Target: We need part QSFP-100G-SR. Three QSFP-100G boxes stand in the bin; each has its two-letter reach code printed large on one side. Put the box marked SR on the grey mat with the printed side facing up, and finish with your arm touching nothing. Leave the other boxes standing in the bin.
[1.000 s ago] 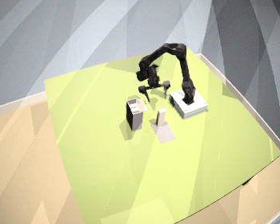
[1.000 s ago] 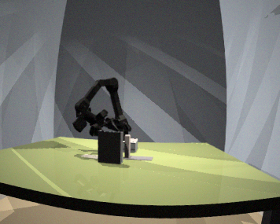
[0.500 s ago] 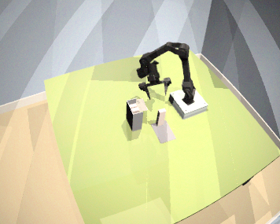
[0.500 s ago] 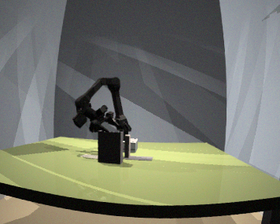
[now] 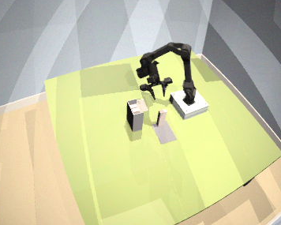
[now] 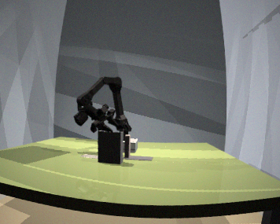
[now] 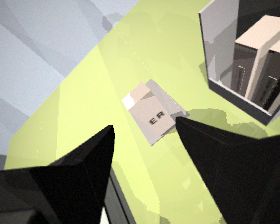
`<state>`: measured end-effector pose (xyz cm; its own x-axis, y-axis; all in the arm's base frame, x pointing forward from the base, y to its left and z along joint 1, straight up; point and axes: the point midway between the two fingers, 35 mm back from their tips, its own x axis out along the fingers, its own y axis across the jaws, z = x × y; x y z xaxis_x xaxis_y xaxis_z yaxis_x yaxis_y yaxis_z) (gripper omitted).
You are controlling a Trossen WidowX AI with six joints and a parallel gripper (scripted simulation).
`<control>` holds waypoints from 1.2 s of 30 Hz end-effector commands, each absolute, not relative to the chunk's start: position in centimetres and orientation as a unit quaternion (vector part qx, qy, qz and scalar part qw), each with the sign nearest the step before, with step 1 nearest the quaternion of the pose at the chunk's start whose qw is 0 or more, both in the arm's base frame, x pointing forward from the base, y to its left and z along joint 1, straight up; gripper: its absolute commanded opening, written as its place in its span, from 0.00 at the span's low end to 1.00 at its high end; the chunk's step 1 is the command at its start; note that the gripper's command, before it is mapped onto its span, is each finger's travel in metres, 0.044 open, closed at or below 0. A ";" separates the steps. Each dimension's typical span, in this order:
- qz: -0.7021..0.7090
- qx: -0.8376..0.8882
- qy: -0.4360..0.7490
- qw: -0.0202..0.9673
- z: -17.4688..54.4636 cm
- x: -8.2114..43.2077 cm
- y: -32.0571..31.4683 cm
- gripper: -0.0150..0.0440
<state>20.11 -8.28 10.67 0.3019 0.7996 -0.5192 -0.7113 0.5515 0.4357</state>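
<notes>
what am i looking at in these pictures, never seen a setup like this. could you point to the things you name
This is one robot arm, black and jointed, bolted to a white base [image 5: 179, 108]. At its end is a gripper [image 5: 159, 97] [image 7: 144, 125] with two fingers, partly open with nothing between them.

The top view looks down on the green table, the exterior view looks across it from the side, and the wrist view rides on the arm, so the dark fingers fill its lower part.

An upright bin [image 5: 138, 123] [image 6: 110, 148] [image 7: 218, 42] holds more boxes. Beside it, a box printed ER [image 5: 162, 118] [image 7: 148, 111] stands upright at one end of a flat grey mat [image 5: 166, 135] [image 7: 167, 97].
</notes>
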 end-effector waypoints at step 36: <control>0.254 0.250 0.663 0.658 9.9 20.3 -4.7 0.66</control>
